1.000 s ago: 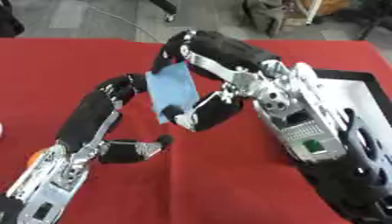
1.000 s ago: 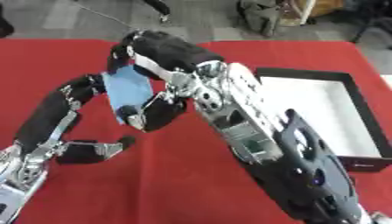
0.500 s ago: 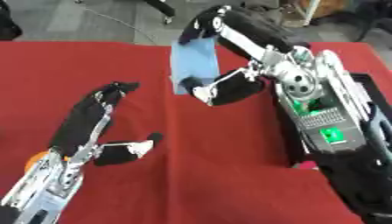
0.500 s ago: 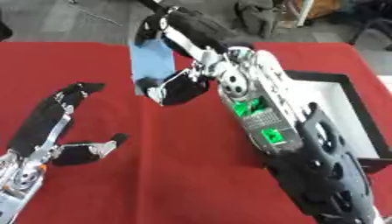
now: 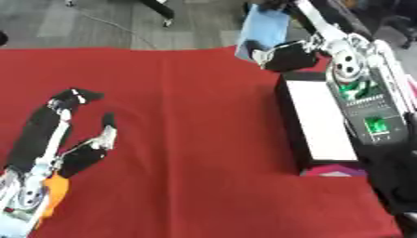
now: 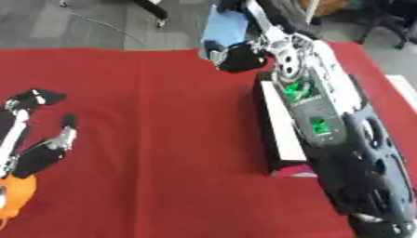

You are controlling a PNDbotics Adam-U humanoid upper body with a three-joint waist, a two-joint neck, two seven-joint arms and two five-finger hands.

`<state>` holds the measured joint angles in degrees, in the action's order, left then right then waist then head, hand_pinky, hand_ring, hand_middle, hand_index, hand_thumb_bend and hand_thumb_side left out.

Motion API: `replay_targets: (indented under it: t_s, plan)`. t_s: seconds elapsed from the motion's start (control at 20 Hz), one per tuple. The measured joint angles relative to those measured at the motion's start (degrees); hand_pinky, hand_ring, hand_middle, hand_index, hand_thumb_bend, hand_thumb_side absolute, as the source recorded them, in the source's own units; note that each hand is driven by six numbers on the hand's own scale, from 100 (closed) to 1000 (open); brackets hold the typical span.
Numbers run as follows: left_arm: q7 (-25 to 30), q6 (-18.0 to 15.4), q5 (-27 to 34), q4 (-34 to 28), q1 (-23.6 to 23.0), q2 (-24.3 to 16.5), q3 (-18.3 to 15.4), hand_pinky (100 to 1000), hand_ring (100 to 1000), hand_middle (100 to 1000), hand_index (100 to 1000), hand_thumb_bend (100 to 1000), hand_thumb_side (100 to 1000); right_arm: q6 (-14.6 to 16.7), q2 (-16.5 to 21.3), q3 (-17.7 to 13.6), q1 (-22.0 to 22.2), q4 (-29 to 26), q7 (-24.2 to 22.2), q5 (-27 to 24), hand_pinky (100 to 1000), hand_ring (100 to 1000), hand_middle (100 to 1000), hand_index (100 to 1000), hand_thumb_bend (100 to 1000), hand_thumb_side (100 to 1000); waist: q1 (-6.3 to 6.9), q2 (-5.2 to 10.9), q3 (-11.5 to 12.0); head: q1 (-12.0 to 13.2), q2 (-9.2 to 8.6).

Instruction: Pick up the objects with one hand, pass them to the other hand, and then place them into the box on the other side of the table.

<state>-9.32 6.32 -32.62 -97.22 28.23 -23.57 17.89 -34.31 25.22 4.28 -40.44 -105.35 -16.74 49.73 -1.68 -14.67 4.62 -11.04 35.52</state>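
A flat light-blue object (image 5: 267, 29) hangs upright above the table's far edge, just beyond the far left corner of the box. My right hand (image 5: 286, 56) is shut on it, the thumb in front and the fingers hidden behind it. The box (image 5: 286, 116) is black with a white inside and lies along the right side of the red table. My left hand (image 5: 39, 135) lies open at the lower left, fingers pointing away, holding nothing.
A red cloth (image 5: 187, 139) covers the table, and grey floor lies past its far edge. An orange shape (image 6: 15, 195) shows by my left wrist. Something pink (image 5: 332, 171) peeks out at the box's near end. My right forearm (image 6: 318, 116) spans the box.
The left hand has let go of the blue object and drawn back to the lower left, open. The right hand has carried the object right and away, to the box's far corner.
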Motion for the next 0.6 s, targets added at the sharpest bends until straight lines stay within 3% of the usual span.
replay_targets:
  t_s: [0.35,0.6]
  plan:
    - [-5.32,2.80,15.40,-2.86,-4.76,-0.81,-6.34,762,685,646,775,100,806,-4.66,1.80,-5.73,4.00,7.02,4.94,0.43,835,692,343,504,100,100,0.34,-0.30,0.04,-0.68,-0.46]
    - [-10.91,3.67,21.01,-5.09,-7.65,-0.80,-10.66,761,685,646,776,100,801,-6.58,3.39,-8.12,7.57,9.30,6.87,0.31,832,690,344,504,100,100,0.47,-0.31,0.38,-0.38,-0.45]
